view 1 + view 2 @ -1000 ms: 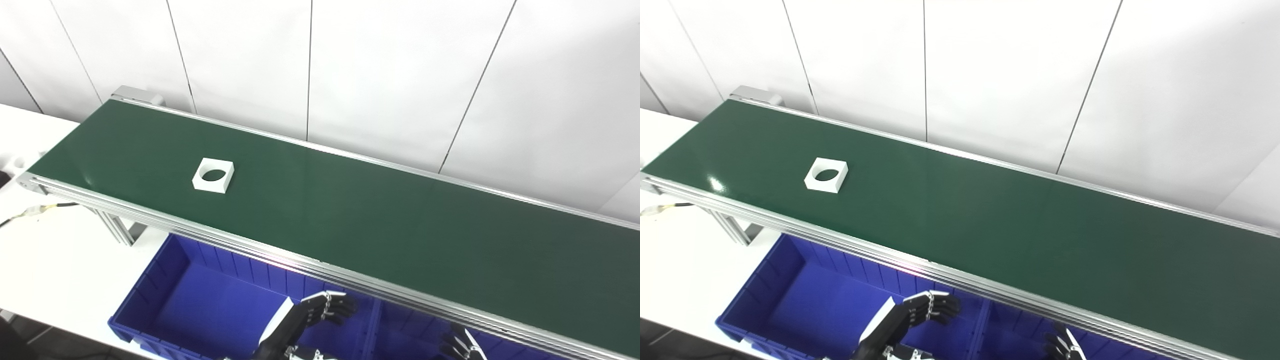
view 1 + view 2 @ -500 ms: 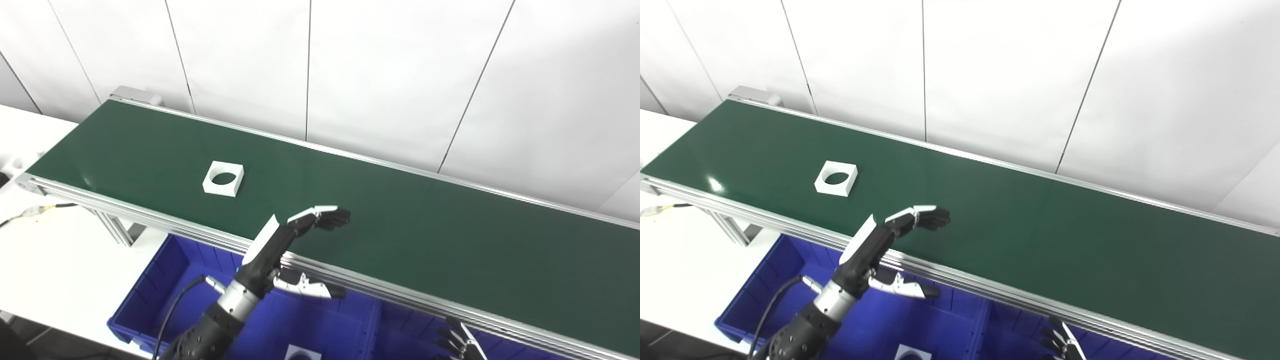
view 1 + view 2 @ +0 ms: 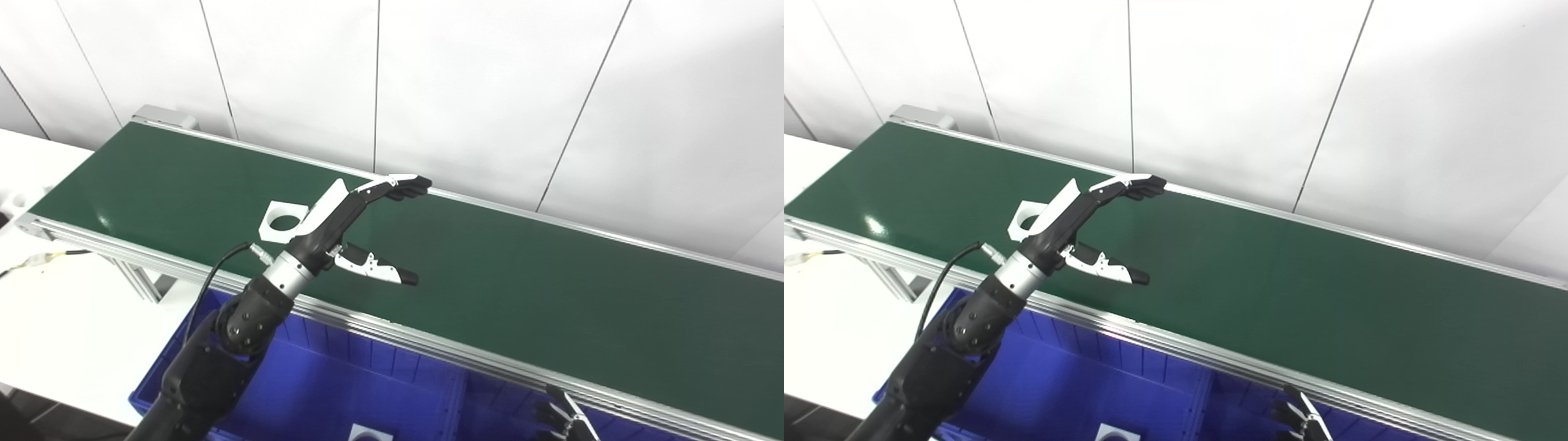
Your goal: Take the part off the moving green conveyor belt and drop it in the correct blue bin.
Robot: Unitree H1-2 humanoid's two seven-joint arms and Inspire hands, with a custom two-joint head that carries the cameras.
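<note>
Progress on the task was judged to be at the reach stage, with nothing yet gripped. The left hand [image 3: 343, 229] was held above the green conveyor belt [image 3: 520, 288], its fingers [image 3: 401, 185] stretched forward and kept together while the thumb [image 3: 383, 271] was set well apart below them, so that the hand was spread wide and nothing was held in it. The part [image 3: 278, 222], a flat white square block with a round hole, was lying on the belt near its left end; it was partly covered by the hand from both eye views, and contact between the two could not be confirmed. Of the right hand [image 3: 560, 419] only some fingertips were seen at the bottom edge, above the right blue bin [image 3: 520, 410]; whether it was spread or closed could not be told. A similar white piece [image 3: 367, 436] was seen already resting in the left blue bin [image 3: 343, 392], at the bottom edge of the view. What was left, as far as could be judged: the hand was to be lowered over the block, closed on it, carried over the rail, and the block released into the matching bin. Which bin was correct could not be settled beyond that similar piece.
</note>
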